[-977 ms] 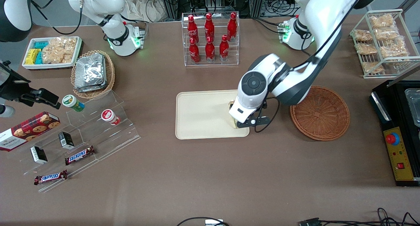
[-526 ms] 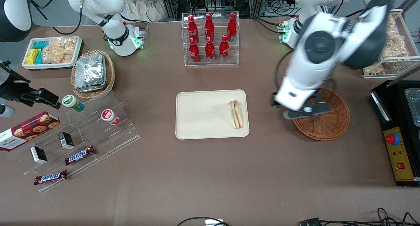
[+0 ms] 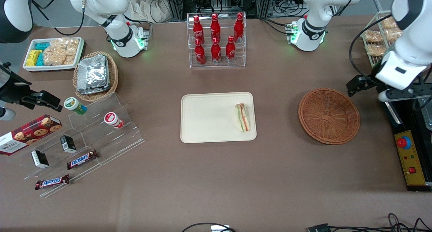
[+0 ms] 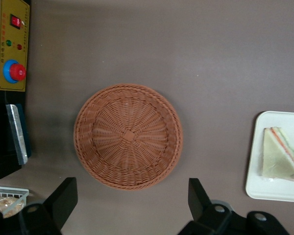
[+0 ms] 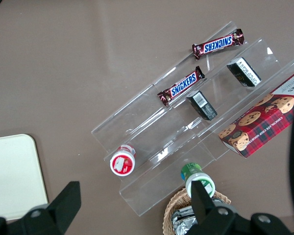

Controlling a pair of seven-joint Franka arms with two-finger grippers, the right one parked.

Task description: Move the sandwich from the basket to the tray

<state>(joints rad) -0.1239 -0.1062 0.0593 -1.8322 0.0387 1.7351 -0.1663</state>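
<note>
Fingers (image 4: 63,198) of the left arm's gripper (image 3: 375,90) stand wide apart with nothing between them; the gripper hangs in the air toward the working arm's end of the table, above the table edge next to the black control box (image 3: 410,156) with its red button, well apart from the basket (image 3: 329,115). In the left wrist view both dark fingers frame the basket (image 4: 128,136) from above, and its woven bowl holds nothing. Nearer the table's middle lies the tray (image 3: 206,119), and the sandwich (image 3: 243,117) rests flat on it, close to the tray edge that faces the basket, its green and red filling stripes turned up. The left wrist view shows the same sandwich (image 4: 281,154) lying midway along that tray (image 4: 274,188) edge. An acrylic rack of red bottles (image 3: 216,39) stands farther from the front camera than the tray.
</note>
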